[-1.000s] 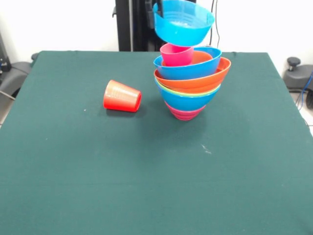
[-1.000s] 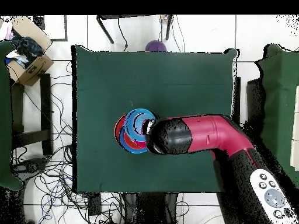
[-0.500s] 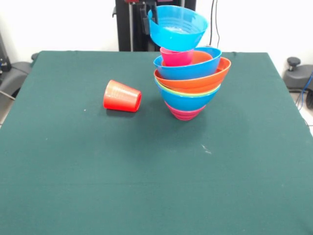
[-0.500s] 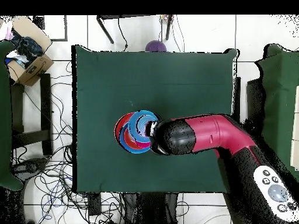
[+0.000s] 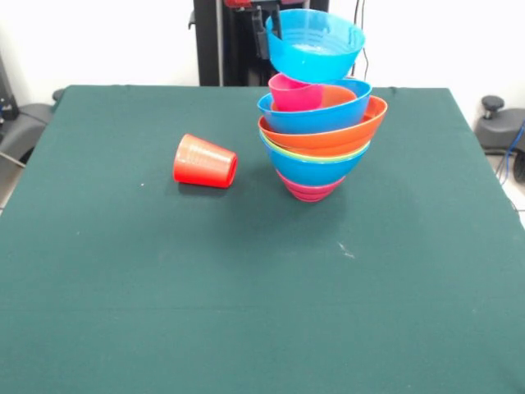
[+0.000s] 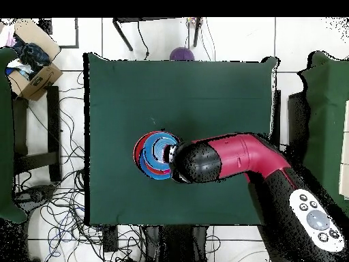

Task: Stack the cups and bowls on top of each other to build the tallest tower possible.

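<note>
The tower (image 5: 316, 139) stands at the table's far middle: a magenta bowl (image 5: 310, 190) at the bottom, then blue, green, orange (image 5: 332, 133) and blue (image 5: 316, 115) bowls, with a pink cup (image 5: 294, 93) in the top one. A light blue bowl (image 5: 316, 45) hangs tilted just over the pink cup. My gripper (image 5: 270, 20) is shut on its left rim. Whether the bowl touches the cup I cannot tell. A red-orange cup (image 5: 205, 162) lies on its side left of the tower. From overhead the tower (image 6: 154, 154) shows as coloured rings, and the arm (image 6: 204, 161) covers my gripper.
The green table (image 5: 246, 312) spreads wide in front of the tower. In the overhead view a purple round thing (image 6: 181, 53) lies off the table's top edge, a cardboard box (image 6: 33, 60) sits at the upper left, and cables run along the left.
The light blue bowl has shifted right in the front view, still held, and now hangs less squarely over the pink cup. The tower and the red-orange cup have not moved.
</note>
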### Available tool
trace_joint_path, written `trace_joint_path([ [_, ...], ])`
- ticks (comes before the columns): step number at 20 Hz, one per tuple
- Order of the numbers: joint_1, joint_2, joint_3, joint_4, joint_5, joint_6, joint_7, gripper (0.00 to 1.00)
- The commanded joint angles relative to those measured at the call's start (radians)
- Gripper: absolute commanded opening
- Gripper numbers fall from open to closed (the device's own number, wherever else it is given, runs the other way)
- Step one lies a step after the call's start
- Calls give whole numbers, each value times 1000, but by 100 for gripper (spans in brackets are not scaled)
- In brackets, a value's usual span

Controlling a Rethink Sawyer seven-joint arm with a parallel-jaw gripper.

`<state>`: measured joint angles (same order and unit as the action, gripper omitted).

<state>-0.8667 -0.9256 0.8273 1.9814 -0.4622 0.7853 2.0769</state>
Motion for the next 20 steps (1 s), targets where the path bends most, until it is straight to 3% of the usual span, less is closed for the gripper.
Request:
trace_joint_path([
  [1,-2,65,65,85,-73,-17,-235,0],
  [20,10,72,57,124,-150,-111,-160,0],
])
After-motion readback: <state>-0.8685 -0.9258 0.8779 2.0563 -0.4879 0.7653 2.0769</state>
